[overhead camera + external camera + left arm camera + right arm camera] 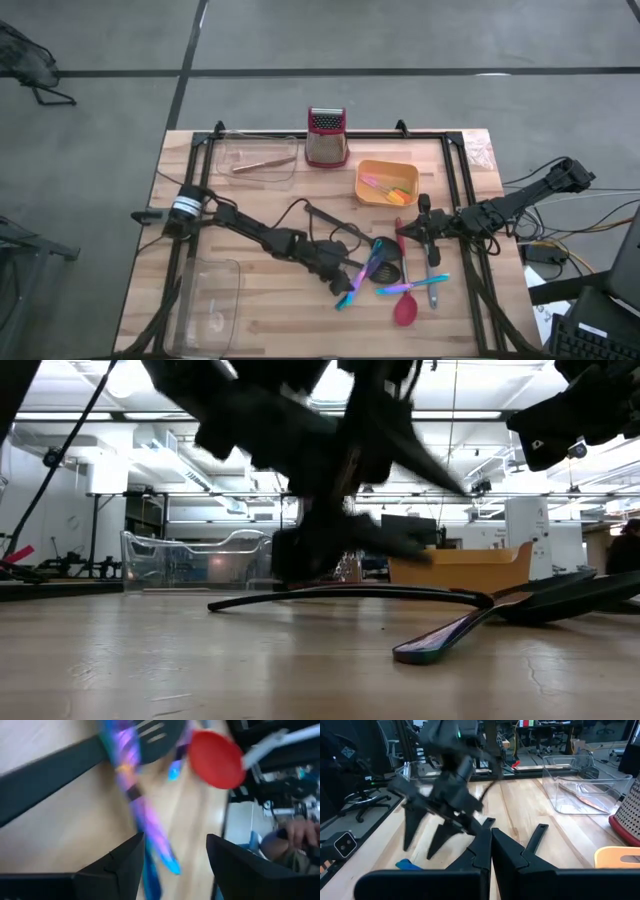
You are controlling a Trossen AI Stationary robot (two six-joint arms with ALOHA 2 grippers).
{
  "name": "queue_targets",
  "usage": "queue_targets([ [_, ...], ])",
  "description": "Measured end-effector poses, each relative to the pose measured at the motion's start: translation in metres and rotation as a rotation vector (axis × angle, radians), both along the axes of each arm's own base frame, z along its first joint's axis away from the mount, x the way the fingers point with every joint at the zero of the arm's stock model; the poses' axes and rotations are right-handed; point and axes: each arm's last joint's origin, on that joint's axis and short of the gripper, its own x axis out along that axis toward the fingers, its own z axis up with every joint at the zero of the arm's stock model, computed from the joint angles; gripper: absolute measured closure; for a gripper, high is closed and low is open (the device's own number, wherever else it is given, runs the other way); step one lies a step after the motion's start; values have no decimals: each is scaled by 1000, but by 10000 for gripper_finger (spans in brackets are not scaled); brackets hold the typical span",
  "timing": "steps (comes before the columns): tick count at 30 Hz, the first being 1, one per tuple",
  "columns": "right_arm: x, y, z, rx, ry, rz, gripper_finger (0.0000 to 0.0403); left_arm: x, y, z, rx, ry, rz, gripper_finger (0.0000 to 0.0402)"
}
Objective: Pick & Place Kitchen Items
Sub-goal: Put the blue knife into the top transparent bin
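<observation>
While the left gripper's (172, 857) jaws stand apart, the iridescent utensil (145, 817) lies between them, unclamped.

Wooden bench (260, 310), grey floor around it. Steel box grater (326, 137) with red top upright at 12 o'clock edge. Orange tub (385, 184) at 1 o'clock, just beside grater. Clear plastic tray (257, 158) at 11 o'clock; second clear tray (207, 303) at 8 o'clock corner. Person's hand (300, 831) visible beyond bench edge in left wrist view.
</observation>
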Motion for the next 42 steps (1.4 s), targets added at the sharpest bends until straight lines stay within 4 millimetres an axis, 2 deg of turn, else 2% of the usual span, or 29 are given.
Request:
queue_targets([
  [5,0,0,0,-1,1,0,394,1,1,22,42,-86,0,184],
  [8,0,0,0,-1,2,0,394,4,-2,29,180,-118,21,184],
  [11,0,0,0,-2,1,0,394,9,-13,39,338,-70,54,184],
  [14,0,0,0,-4,2,0,394,8,-20,42,478,69,88,184],
  [16,0,0,0,-5,3,0,394,9,-24,47,527,102,109,184],
  [19,0,0,0,-5,4,0,394,16,-33,56,520,54,118,184],
  [22,0,0,0,-5,4,0,394,20,-42,46,537,62,100,184],
  [28,1,1,-3,26,24,-6,394,25,-43,17,554,128,122,184],
  [33,3,1,-8,33,55,-10,394,28,-51,2,544,130,113,184],
  [42,8,4,-11,32,71,-12,394,32,-52,-19,552,159,99,186],
])
